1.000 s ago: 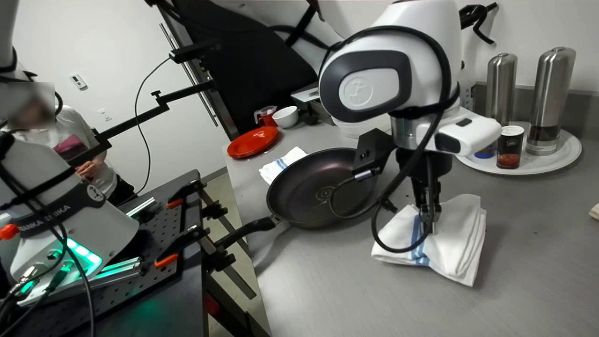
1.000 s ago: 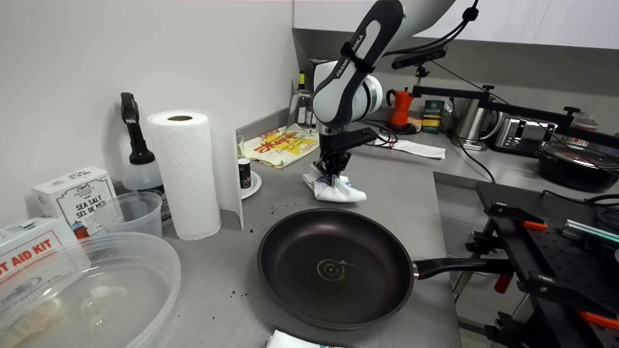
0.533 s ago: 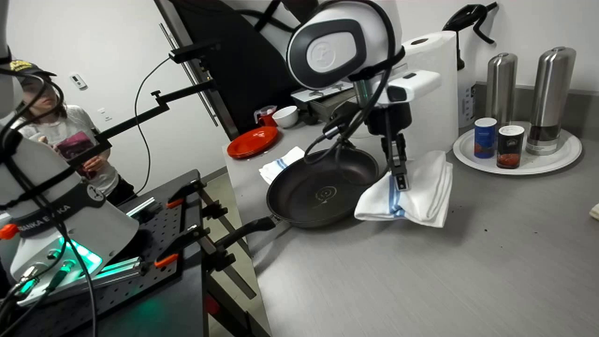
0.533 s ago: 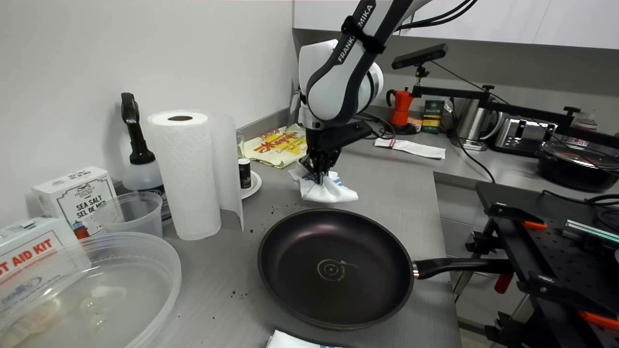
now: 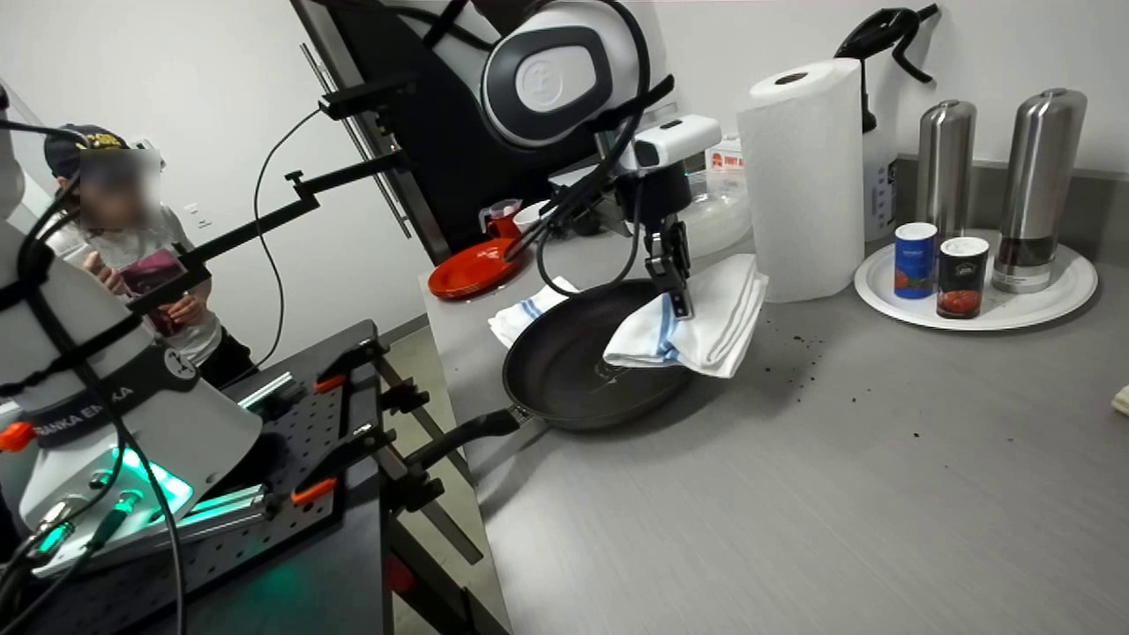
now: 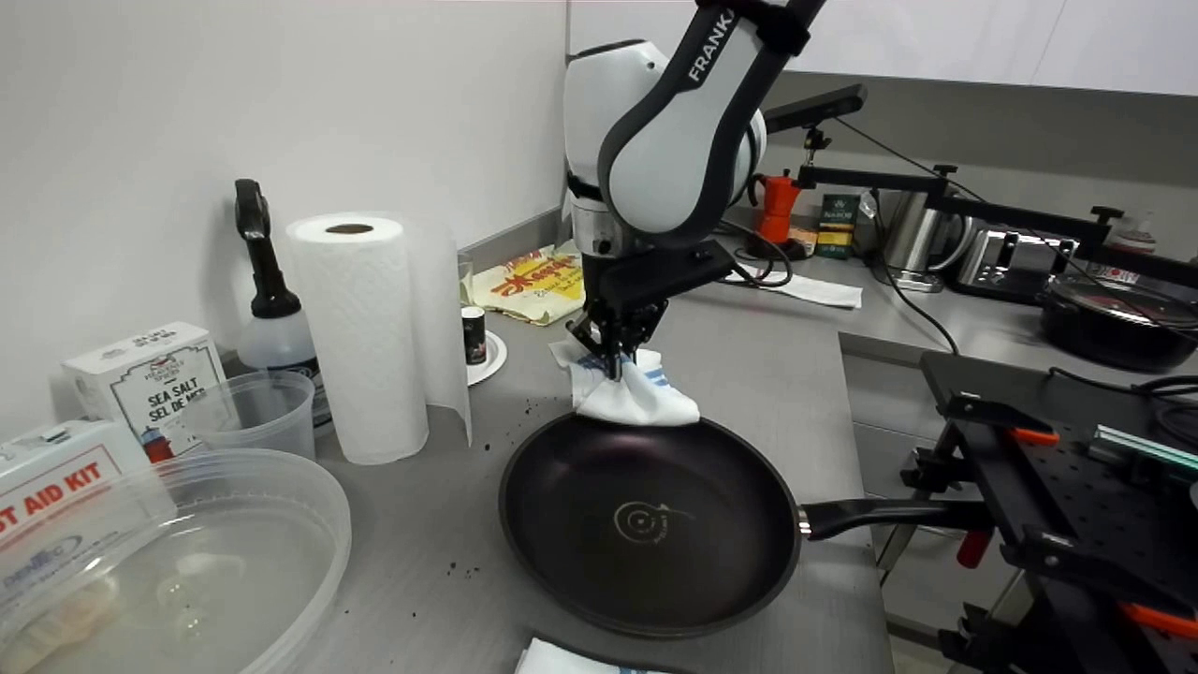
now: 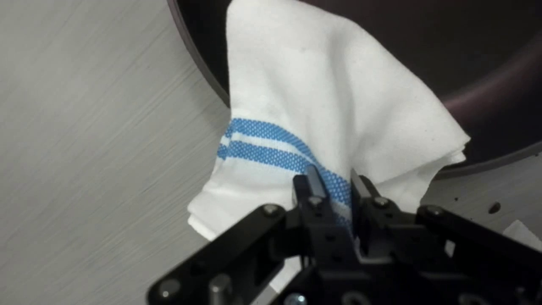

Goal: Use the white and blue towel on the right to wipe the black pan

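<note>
The white towel with blue stripes [image 5: 723,304] is bunched in my gripper [image 5: 681,309]. It hangs over the rim of the black pan [image 5: 556,375] on the side away from the plates. In an exterior view the towel [image 6: 646,401] overlaps the far rim of the pan [image 6: 646,571], below my gripper [image 6: 613,367]. In the wrist view my gripper [image 7: 332,182] pinches the towel [image 7: 288,72] at its blue stripes, and the front part of the towel lies over the dark pan [image 7: 474,46]. I cannot tell whether the towel touches the pan.
A second folded towel [image 5: 516,322] lies beside the pan, near red plates [image 5: 476,267]. The pan handle [image 5: 463,437] points past the counter edge. A paper towel roll [image 5: 803,194], a white plate with shakers [image 5: 1072,278] and a clear tub [image 6: 323,571] stand nearby.
My gripper has lifted the towel off the counter and carried it over to the pan's rim. The pan has not moved.
</note>
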